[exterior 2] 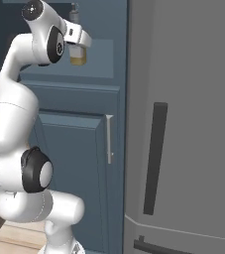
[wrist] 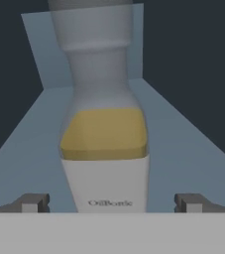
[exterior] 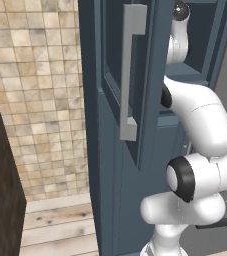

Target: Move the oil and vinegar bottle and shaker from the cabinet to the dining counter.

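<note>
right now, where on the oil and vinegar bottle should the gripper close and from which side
Grip the oil and vinegar bottle on its straight lower body, around the white label, coming in level from the cabinet's open front. It stands upright on the shelf, centred between the open gripper fingertips; the neck above is narrower and tapered.

The one piece of writing that can be read is on the oil and vinegar bottle [wrist: 104,144], lower centre of the hand view. Small grey letters on the white label [wrist: 106,186] around its base appear to spell "OilBottle"; the print is slightly blurred.
</note>
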